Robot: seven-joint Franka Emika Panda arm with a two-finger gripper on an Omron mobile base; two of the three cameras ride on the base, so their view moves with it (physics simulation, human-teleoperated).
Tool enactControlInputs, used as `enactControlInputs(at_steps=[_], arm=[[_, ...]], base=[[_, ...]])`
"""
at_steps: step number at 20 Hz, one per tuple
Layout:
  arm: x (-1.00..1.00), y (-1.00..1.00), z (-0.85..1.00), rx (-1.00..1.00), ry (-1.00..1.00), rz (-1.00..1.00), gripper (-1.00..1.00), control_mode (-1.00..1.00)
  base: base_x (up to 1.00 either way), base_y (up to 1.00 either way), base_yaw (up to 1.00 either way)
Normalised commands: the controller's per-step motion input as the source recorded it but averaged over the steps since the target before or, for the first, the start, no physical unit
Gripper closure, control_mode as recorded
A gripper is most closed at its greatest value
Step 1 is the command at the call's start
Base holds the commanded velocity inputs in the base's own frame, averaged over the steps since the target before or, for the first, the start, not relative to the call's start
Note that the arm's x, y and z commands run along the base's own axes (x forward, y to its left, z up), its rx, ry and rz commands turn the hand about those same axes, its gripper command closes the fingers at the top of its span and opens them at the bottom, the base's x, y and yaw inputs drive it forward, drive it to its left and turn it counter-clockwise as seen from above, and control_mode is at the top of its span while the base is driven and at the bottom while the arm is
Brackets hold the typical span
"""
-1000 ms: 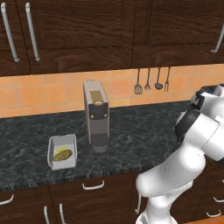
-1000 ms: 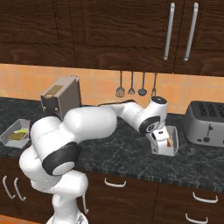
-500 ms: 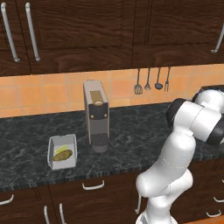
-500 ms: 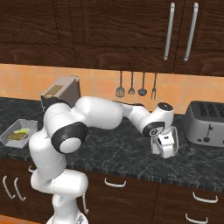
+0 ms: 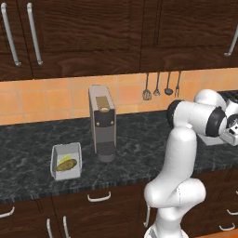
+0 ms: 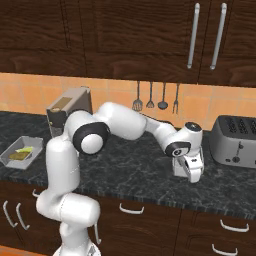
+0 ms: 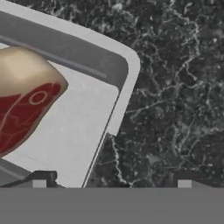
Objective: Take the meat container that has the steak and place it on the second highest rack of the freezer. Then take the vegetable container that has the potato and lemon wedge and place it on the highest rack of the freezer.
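The meat container (image 7: pixel 78 127) lies on the dark counter, with the red and tan steak (image 7: pixel 26 100) in its left part. My gripper (image 7: pixel 111 181) hangs low over it, open, and the container's right rim runs between its fingers (image 7: pixel 39 180). From the right base camera, the gripper (image 6: pixel 192 174) is down at the counter just left of the toaster. The vegetable container (image 5: pixel 66 161) holds the potato (image 5: pixel 66 164) and the lemon wedge (image 5: pixel 65 158), far left of the arm. The freezer and its racks are out of view.
A tall coffee machine (image 5: pixel 102 122) stands right of the vegetable container. A silver toaster (image 6: pixel 235 141) stands close to the gripper's right. Utensils (image 6: pixel 150 102) hang on the tiled wall, with dark wood cabinets (image 6: pixel 125 35) above and drawers below the counter edge.
The arm's elbow has swung round into a higher, more upright posture. The hand has sunk slightly toward the counter and stays over the meat container.
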Motion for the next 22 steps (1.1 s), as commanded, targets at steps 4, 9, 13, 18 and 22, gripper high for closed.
enactControlInputs(at_steps=[4, 9, 13, 18, 22], arm=[[0.27, -0.03, -0.23, 0.0, 0.0, -0.01, -1.0, -1.0], [0.0, 0.15, -0.37, 0.0, 0.0, 0.0, 1.0, -1.0], [0.0, 0.14, -0.3, 0.0, 0.0, 0.0, 1.0, -1.0], [0.0, 0.12, -0.06, -0.01, 0.0, -0.01, 1.0, -1.0], [-0.03, 0.13, 0.02, -0.02, -0.02, 0.0, 1.0, -1.0]], base=[[0.0, 0.0, 0.0], [0.0, 0.0, 0.0], [0.0, 0.0, 0.0], [0.0, 0.0, 0.0], [0.0, 0.0, 0.0]])
